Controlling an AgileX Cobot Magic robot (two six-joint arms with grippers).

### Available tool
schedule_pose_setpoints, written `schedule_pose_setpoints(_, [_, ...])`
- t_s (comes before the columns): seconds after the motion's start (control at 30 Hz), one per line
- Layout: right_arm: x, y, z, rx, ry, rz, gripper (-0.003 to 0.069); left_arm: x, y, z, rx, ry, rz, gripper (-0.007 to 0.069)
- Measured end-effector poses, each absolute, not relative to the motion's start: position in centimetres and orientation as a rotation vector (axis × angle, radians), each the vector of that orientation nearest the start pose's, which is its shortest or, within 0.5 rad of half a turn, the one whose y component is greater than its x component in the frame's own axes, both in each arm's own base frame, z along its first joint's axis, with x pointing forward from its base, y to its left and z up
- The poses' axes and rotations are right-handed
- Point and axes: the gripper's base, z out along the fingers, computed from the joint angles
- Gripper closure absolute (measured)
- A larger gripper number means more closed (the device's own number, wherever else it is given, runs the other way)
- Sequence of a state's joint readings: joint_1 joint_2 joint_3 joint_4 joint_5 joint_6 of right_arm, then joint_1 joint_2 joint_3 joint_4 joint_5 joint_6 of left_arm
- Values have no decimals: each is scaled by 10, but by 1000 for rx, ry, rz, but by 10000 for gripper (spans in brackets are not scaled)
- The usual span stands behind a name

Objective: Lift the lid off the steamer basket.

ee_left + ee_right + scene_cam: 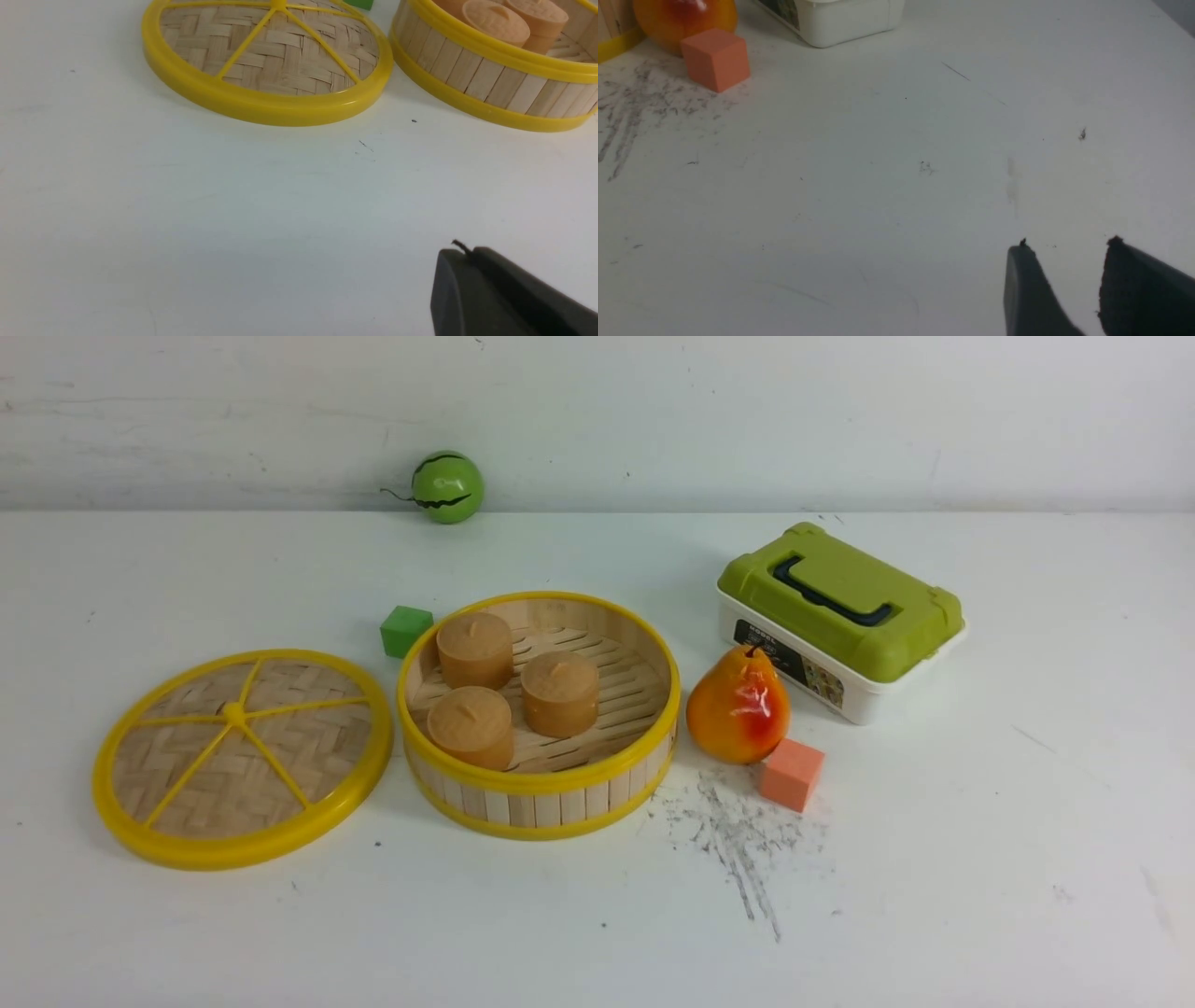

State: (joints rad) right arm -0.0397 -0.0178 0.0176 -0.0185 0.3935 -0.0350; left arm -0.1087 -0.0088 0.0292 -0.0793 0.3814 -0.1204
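Note:
The lid [241, 758], a woven bamboo disc with a yellow rim and spokes, lies flat on the table just left of the steamer basket [539, 714]. The basket stands uncovered with three tan bun-shaped pieces [516, 698] inside. In the left wrist view the lid [268, 56] and the basket [490, 79] lie ahead of my left gripper [467, 254], whose fingers are pressed together with nothing between them, well short of both. My right gripper [1069, 247] hangs over bare table with a gap between its fingers and holds nothing. Neither arm shows in the front view.
A pear [738, 706] and an orange cube [791, 774] sit right of the basket. A white box with a green lid [838, 618] stands behind them. A green cube [405, 630] lies behind the basket's left side, and a small watermelon ball [447, 486] rests by the back wall.

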Motion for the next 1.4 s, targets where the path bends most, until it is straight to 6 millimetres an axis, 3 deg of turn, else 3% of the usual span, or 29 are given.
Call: schedule_pose_setpoints(1.4, [52, -3, 173, -7, 1877, -70, 420, 52, -8, 170, -60, 1890, -235, 599])
